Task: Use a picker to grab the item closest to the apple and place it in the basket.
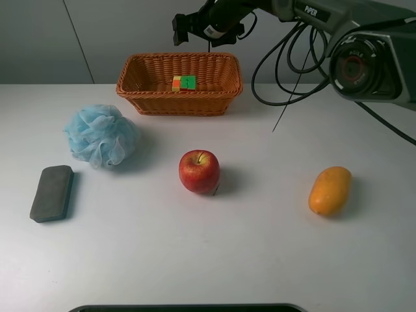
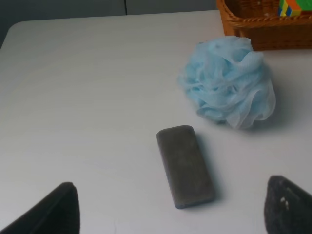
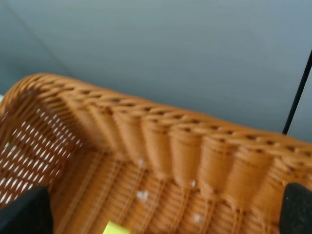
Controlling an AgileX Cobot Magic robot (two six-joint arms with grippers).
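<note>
A red apple (image 1: 199,171) sits mid-table. The woven basket (image 1: 179,97) stands at the back, with a multicoloured cube (image 1: 184,82) lying inside it. My right gripper (image 1: 195,27) hangs above the basket's back rim, open and empty. In the right wrist view its two dark fingertips (image 3: 24,212) frame the basket's inner wall (image 3: 161,146), and a yellow-green corner of the cube (image 3: 116,227) shows at the edge. My left gripper (image 2: 170,209) is open and empty, above the table's left side. It is out of the exterior high view.
A light blue bath pouf (image 1: 101,135) lies left of the apple, also in the left wrist view (image 2: 227,83). A dark grey block (image 1: 52,192) lies at the far left (image 2: 185,165). An orange mango (image 1: 330,190) lies to the right. Black cables (image 1: 286,71) hang behind.
</note>
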